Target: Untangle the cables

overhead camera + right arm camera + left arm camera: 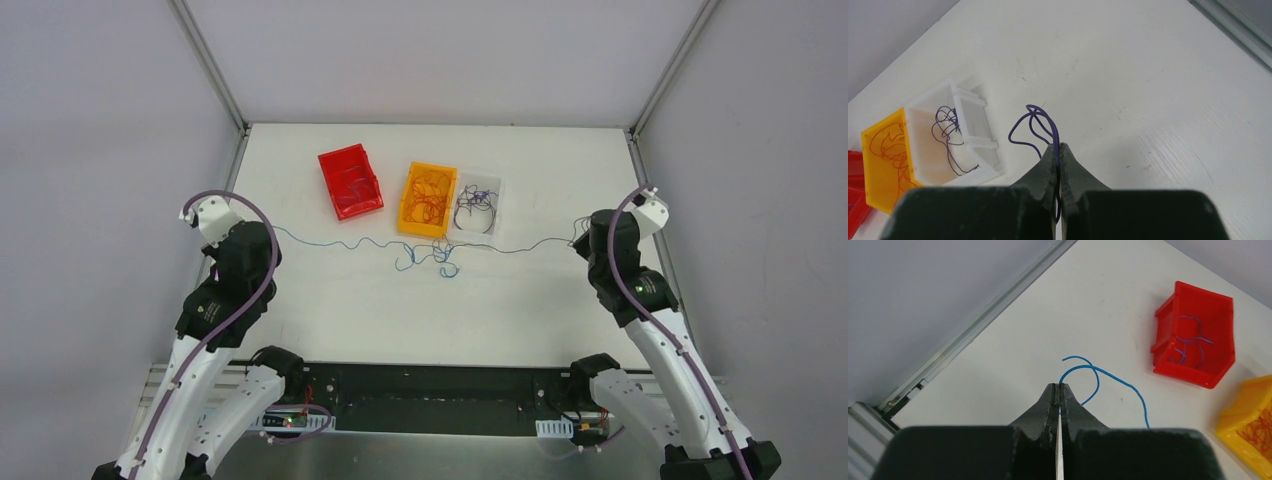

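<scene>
At your black left gripper's (1059,386) tips the blue wire (1128,385); at the right gripper's (1059,146), a dark purple wire (1034,107). Beyond them: red bin (1188,371), yellow bin (1238,415) (orange strands (1262,430) inside), white bin (973,120).

The left arm (215,310) and right arm (640,290) have white lower links and black joints above; a thick purple cable (268,240) runs along each; the left pincer (1059,386) and right pincer (1058,146) are dark, tapered, scuffed.

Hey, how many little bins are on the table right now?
3: a red bin on the left, a yellow bin in the middle, a white bin against its right side. None appears hidden.
</scene>
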### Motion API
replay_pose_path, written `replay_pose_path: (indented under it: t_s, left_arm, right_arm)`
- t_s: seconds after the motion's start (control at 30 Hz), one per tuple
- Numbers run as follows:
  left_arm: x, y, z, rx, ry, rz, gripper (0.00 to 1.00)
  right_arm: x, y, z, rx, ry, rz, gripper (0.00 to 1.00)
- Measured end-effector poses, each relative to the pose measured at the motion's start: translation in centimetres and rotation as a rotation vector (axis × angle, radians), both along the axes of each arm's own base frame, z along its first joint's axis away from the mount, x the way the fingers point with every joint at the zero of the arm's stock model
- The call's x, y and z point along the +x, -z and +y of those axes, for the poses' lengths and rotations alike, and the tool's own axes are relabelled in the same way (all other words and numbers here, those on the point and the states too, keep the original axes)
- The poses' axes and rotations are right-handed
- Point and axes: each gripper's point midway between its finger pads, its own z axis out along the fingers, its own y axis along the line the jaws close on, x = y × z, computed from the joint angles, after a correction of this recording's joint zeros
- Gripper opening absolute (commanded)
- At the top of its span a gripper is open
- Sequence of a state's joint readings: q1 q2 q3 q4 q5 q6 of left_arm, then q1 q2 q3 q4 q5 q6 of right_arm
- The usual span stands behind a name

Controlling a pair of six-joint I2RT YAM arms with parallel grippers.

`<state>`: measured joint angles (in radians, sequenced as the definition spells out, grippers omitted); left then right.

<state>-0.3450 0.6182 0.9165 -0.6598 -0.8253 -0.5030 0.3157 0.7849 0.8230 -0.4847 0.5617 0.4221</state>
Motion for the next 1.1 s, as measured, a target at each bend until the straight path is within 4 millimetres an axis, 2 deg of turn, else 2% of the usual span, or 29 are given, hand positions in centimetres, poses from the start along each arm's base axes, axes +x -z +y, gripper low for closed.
replay_pose_path:
  t_s: [0.1,0.23,0.33,0.4,0.47,0.5,0.57,0.6,0.63,0.67,0.73,0.83,1.0,1.1]
  left_arm:
    - [-0.9,0.0,1.4,0.061,-0.061,0.03,0.0]
    - [-2.6,-1.4,3.7,0.144,-0.179,0.013,0.0]
    - [-3.8,-3.1,4.8,0.167,-0.239,-0.028,0.0]
    - [-3.8,-3.4,4.6,0.151,-0.216,-0.047,0.0]
    - [-3.0,-3.1,3.4,0.117,-0.121,-0.05,0.0]
    - [-2.4,-2.9,2.4,0.1,-0.055,-0.049,0.0]
    - [-0.9,-2.1,-0.3,0.061,0.118,-0.038,0.0]
    - [-0.3,-1.6,-1.9,0.043,0.211,-0.029,0.0]
    - [0.1,-1.3,-3.1,0.033,0.281,-0.022,0.0]
    - [0.6,-1.1,-4.8,0.013,0.379,-0.019,0.0]
    - [1.0,-1.2,-7.0,-0.009,0.502,-0.025,0.0]
    - [1.3,-1.8,-9.6,-0.03,0.648,-0.047,0.0]
    - [1.6,-3.2,-11.5,-0.035,0.755,-0.072,0.0]
    - [1.6,-4.5,-11.6,-0.022,0.765,-0.104,0.0]
  right_arm:
    - [-0.5,-0.4,-1.5,-0.016,0.071,-0.011,0.0]
    - [-1.6,-1.4,-3.6,-0.03,0.175,-0.056,0.0]
    - [-1.8,-1.8,-3.6,-0.026,0.168,-0.074,0.0]
    - [-1.5,-1.6,-1.9,0.003,0.07,-0.058,0.0]
    - [-1.0,-1.2,0.5,0.051,-0.059,-0.034,0.03]
    - [-0.8,-1.0,2.1,0.086,-0.137,-0.025,0.13]
    - [-0.6,-0.4,5.0,0.146,-0.283,-0.01,0.45]
    - [-0.7,-0.1,6.2,0.168,-0.336,0.001,0.55]
    - [-1.1,0.5,7.6,0.18,-0.416,0.024,0.6]
    - [-1.6,0.9,8.9,0.188,-0.484,0.047,0.63]
    - [-2.3,1.6,11.3,0.189,-0.602,0.084,0.68]
    - [-3.9,3.2,15.8,0.149,-0.82,0.157,0.75]
    - [-6.1,5.8,21.9,0.056,-1.101,0.231,0.77]
    - [-5.7,6.5,24.8,0.0,-1.189,0.249,0.79]
